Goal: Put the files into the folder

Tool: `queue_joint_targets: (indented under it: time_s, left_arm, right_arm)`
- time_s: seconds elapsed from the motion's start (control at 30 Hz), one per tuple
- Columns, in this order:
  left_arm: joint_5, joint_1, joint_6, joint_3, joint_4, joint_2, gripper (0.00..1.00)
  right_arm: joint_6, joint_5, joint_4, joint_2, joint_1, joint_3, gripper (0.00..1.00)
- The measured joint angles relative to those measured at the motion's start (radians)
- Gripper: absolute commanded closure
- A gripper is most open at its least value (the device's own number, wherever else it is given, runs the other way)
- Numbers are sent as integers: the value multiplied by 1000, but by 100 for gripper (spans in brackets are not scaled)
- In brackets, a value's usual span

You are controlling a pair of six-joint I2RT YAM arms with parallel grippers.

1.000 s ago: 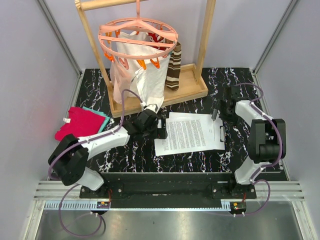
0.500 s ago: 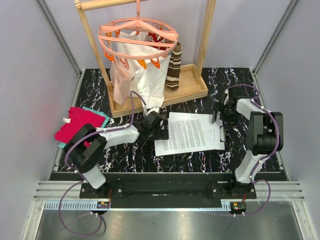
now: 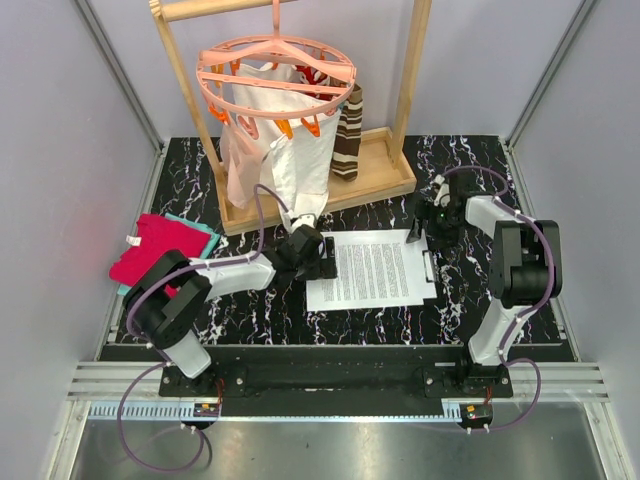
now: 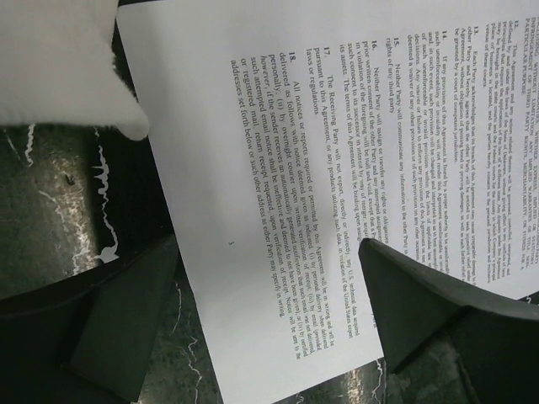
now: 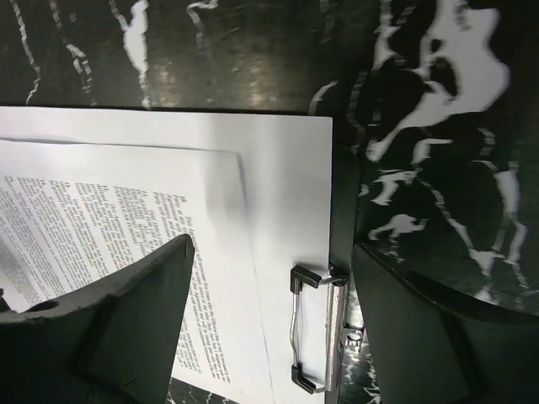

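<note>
The files [image 3: 370,270], white sheets of small black print, lie flat mid-table on the folder, whose black edge [image 5: 342,210] and metal clip [image 5: 313,330] show at the sheets' right side. My left gripper [image 3: 322,256] is at the sheets' left edge. It stands open [image 4: 278,328] low over the printed corner [image 4: 278,151], with nothing pinched. My right gripper [image 3: 420,232] hovers at the far right corner. It is open [image 5: 278,328], with the clip and the white sheet [image 5: 278,194] between its fingers [image 5: 126,320], apart from both.
A wooden rack [image 3: 380,175] at the back carries a pink clip hanger [image 3: 275,70], a white cloth bag [image 3: 270,150] and a striped piece [image 3: 348,140]. Red and teal folded cloths [image 3: 160,245] lie far left. The bag's white cloth [image 4: 59,67] hangs close above my left wrist.
The sheets and folder have slid a little left. My right gripper moved left, over the clip edge, its jaws narrowing slightly. The left arm came down along the sheets' left edge.
</note>
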Motion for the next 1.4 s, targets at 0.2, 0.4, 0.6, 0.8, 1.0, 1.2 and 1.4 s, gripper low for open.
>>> queue_joint_targets:
  time_s: [0.2, 0.4, 0.6, 0.8, 1.0, 1.2, 1.4]
  left_arm:
    - [-19, 0, 0, -46, -27, -55, 2]
    - [-29, 3, -7, -67, -48, -98, 1]
    - [-48, 0, -14, -146, -100, -251, 1]
    - [-58, -10, -1, -151, -185, -439, 1]
    - [-32, -10, 6, -143, -205, -484, 1]
    - [-32, -10, 6, -142, -214, -511, 1]
    - [-32, -10, 6, -130, -209, -524, 1]
  right_arm:
    - [4, -21, 8, -2, 78, -10, 17]
    - [42, -44, 30, -24, 127, -45, 19]
    - [170, -41, 20, -108, 130, -142, 5]
    - [309, 123, -93, -303, 188, -232, 5]
    - [466, 196, -128, -478, 504, -278, 16]
    - [700, 265, -158, -530, 862, -390, 25]
    - [822, 319, -91, -421, 965, -391, 28]
